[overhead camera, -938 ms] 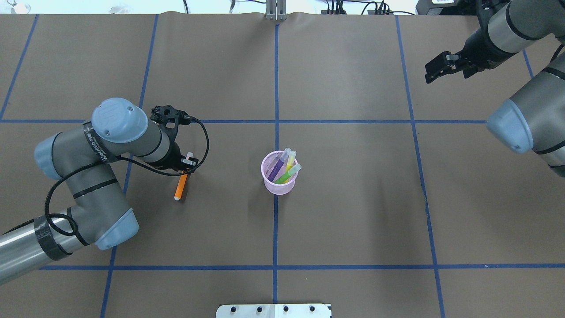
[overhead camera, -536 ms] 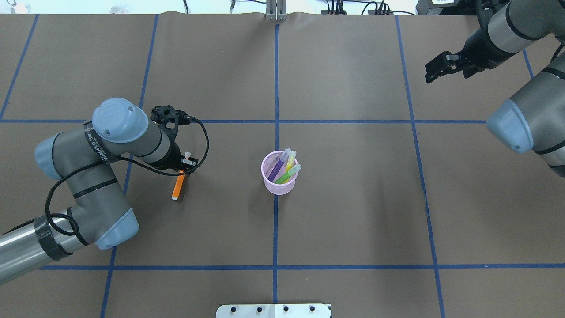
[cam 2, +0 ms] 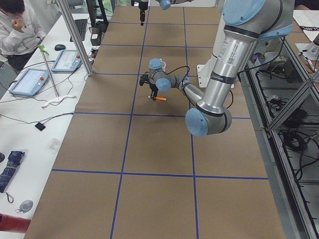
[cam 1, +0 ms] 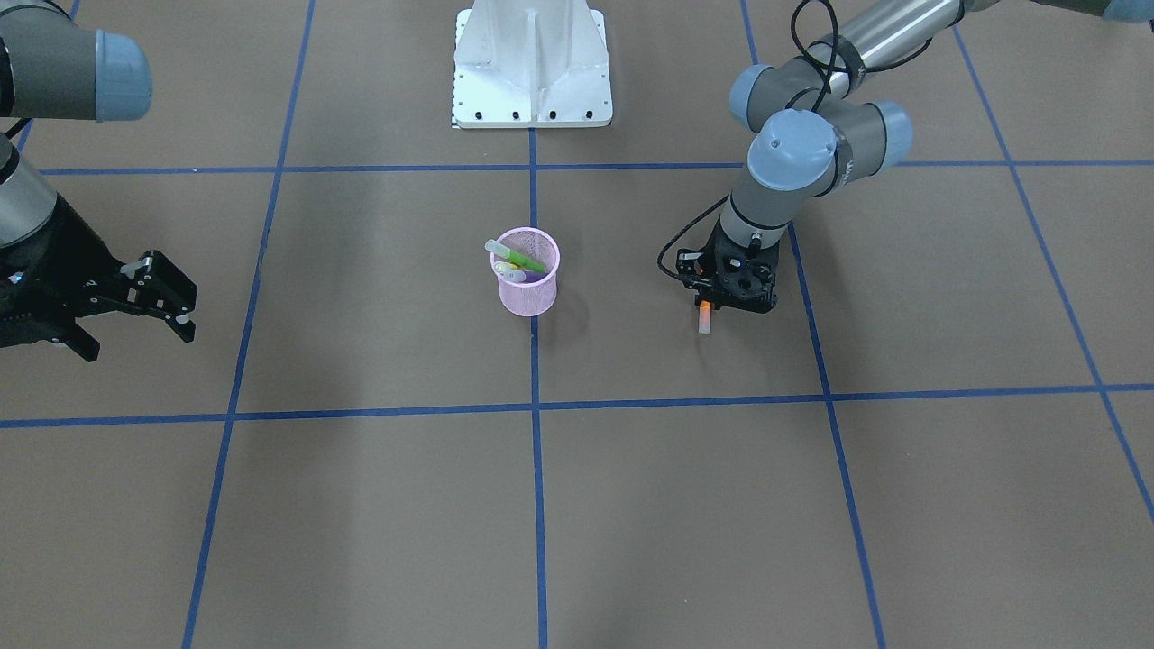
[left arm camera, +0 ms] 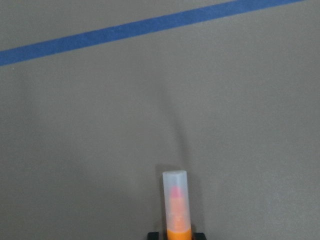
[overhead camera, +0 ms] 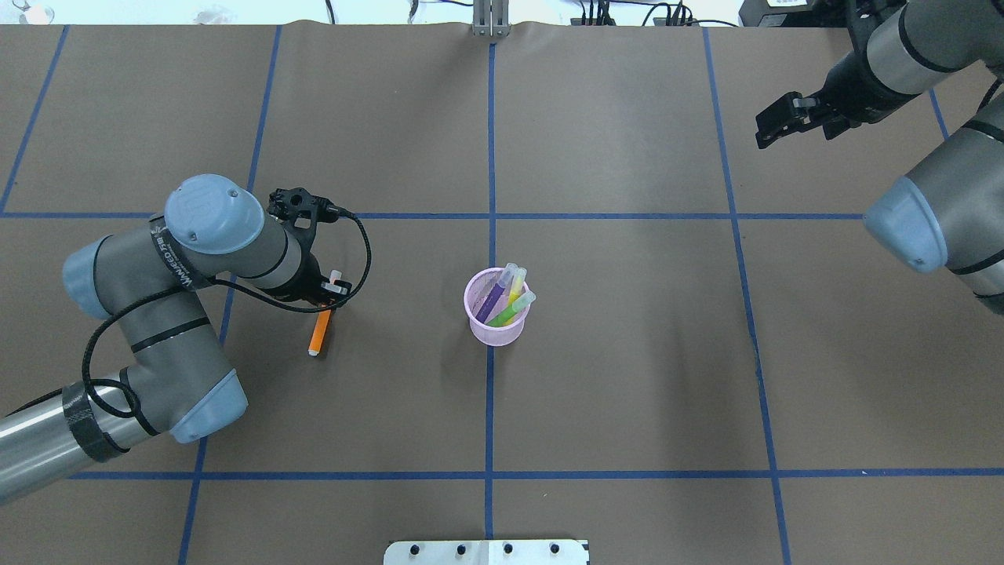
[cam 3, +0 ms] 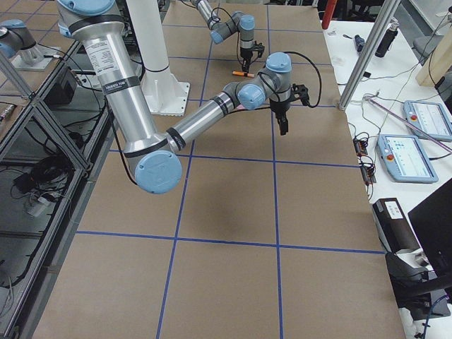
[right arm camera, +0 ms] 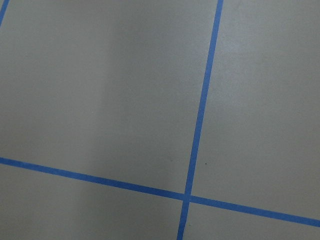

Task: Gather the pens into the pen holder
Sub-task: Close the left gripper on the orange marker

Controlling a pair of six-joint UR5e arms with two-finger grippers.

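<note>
Orange pen (overhead camera: pixel 318 336) was between left gripper's closing fingers, well apart from pen holder (overhead camera: pixel 492 328).
Purple pen (overhead camera: pixel 494 297), yellow pen (overhead camera: pixel 516 287) and green pen (overhead camera: pixel 511 311) were kept inside; right gripper (overhead camera: pixel 765 132) was spread wide toward table (overhead camera: pixel 612 47) edge.

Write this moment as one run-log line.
left gripper closing around orange pen | right gripper open, empty | purple pen, yellow pen, green pen in pen holder

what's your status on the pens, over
Left gripper closing around orange pen. Right gripper open, parked far off. Purple pen, yellow pen, green pen in pen holder. Nothing lies between orange pen and holder.
</note>
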